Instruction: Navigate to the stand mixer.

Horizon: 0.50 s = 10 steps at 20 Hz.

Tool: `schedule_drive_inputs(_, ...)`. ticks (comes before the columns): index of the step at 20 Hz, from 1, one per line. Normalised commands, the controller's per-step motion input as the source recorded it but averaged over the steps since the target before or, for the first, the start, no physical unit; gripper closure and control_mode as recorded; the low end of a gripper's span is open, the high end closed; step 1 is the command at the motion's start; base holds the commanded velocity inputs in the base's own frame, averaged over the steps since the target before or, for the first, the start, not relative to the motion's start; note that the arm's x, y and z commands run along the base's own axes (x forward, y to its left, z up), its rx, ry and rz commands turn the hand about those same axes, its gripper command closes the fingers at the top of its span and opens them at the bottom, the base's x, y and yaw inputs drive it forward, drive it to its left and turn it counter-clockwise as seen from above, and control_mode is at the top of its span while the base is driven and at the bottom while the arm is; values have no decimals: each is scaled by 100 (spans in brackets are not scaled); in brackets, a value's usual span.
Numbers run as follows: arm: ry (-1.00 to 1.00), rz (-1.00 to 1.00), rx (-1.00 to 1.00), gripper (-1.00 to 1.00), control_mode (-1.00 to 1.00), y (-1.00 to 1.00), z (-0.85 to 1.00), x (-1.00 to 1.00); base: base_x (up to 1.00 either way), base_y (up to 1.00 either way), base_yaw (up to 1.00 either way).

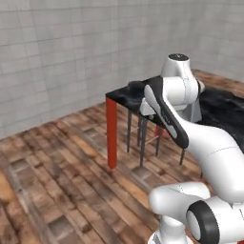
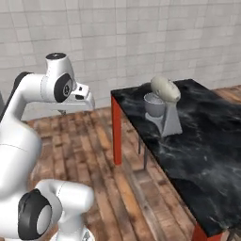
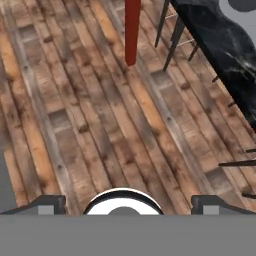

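The stand mixer (image 2: 163, 109) stands near the left end of a black marble table (image 2: 207, 146). Its cream-beige rounded head sits over a grey metal bowl (image 2: 153, 103). In the right base view my arm is raised to the left of the table, with the hand (image 2: 81, 100) pointing down over the wooden floor, well apart from the mixer. In the hand view my gripper (image 3: 128, 204) is open; its two dark fingertips (image 3: 47, 204) stand wide apart with nothing between them. In the left base view my arm covers most of the mixer.
The table has red legs (image 1: 111, 133), one at the near corner (image 3: 132, 30). Thin dark stool legs (image 1: 142, 138) stand under it. Wooden plank floor (image 1: 57, 167) stretches left of the table, with grey tiled walls (image 1: 57, 52) behind.
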Motion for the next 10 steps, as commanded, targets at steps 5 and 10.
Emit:
schedule_drive_inputs(5,0,0,0,-100,100,0,0,0,97,79,-55)
schedule_drive_inputs(10,0,0,0,-100,100,0,0,0,87,76,-62)
